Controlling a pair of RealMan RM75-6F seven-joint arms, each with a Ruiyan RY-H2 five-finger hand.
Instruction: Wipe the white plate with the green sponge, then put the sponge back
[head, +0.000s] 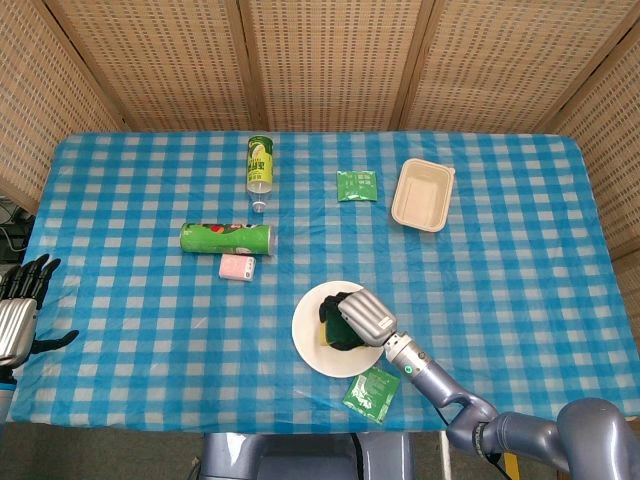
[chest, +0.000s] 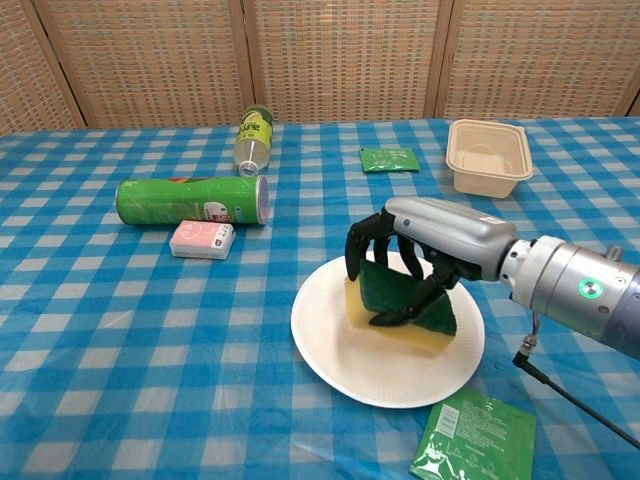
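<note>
The white plate (chest: 350, 350) (head: 308, 335) lies on the checked cloth near the table's front edge. Near its middle sits the green sponge (chest: 395, 295) (head: 331, 322) with a yellow underside. My right hand (chest: 425, 250) (head: 362, 315) grips the sponge from above, dark fingers (chest: 372, 250) wrapped over its green face, and holds it against the plate. My left hand (head: 20, 310) hangs off the table's left edge, fingers spread, holding nothing.
A green chips can (chest: 190, 200) lies on its side with a pink packet (chest: 202, 239) beside it. A green bottle (chest: 254, 135), a green sachet (chest: 389, 158) and a beige tray (chest: 488, 155) lie further back. Another green sachet (chest: 475, 435) rests by the plate's front right.
</note>
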